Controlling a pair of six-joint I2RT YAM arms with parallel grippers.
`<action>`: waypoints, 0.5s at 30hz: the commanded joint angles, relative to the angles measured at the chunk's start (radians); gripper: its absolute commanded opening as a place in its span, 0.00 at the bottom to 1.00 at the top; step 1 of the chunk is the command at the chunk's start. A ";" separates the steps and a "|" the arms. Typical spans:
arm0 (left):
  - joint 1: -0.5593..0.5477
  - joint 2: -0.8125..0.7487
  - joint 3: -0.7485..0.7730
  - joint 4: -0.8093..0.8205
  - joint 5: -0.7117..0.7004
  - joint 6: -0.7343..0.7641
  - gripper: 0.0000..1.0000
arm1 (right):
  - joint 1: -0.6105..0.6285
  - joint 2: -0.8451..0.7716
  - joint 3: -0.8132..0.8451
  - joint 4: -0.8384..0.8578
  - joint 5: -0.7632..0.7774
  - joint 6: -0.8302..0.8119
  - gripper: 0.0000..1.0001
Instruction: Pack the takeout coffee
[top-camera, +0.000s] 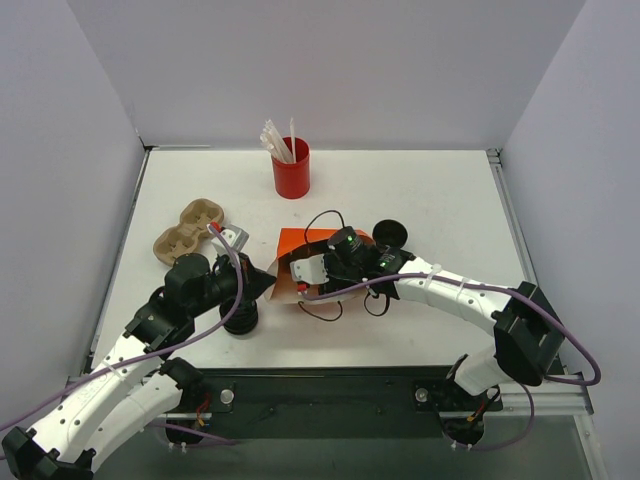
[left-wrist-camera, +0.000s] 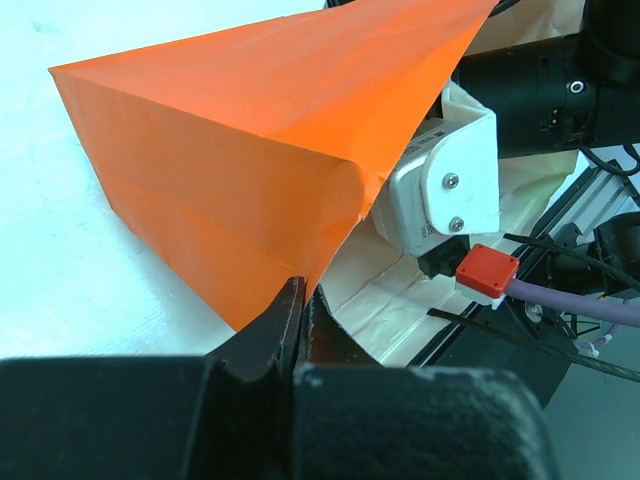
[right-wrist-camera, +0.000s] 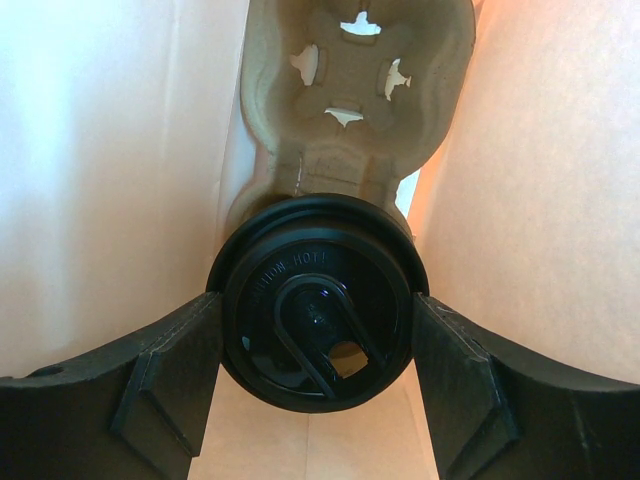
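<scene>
The left claw (left-wrist-camera: 300, 297) is pinched shut on the rim of the bag (left-wrist-camera: 230, 150), seemingly to hold its mouth open, while the right claw (right-wrist-camera: 318, 335), reaching inside, grips the lidded cup (right-wrist-camera: 315, 290) at the carrier's (right-wrist-camera: 350, 90) near socket.

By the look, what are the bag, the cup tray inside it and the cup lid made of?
The orange bag looks like matte paper: sharp creases, pale inside. The carrier tray is likely moulded pulp: tan, rough, ragged slots. The cup lid is probably plastic: glossy black, raised lettering.
</scene>
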 joint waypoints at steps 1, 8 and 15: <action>0.004 -0.003 0.015 -0.036 -0.003 0.021 0.00 | -0.027 -0.011 -0.001 -0.084 0.028 0.066 0.63; 0.006 0.002 0.007 -0.049 -0.011 0.048 0.00 | -0.029 -0.031 0.086 -0.194 0.002 0.083 0.73; 0.004 0.009 0.007 -0.041 -0.011 0.052 0.00 | -0.025 -0.017 0.126 -0.268 0.011 0.100 0.69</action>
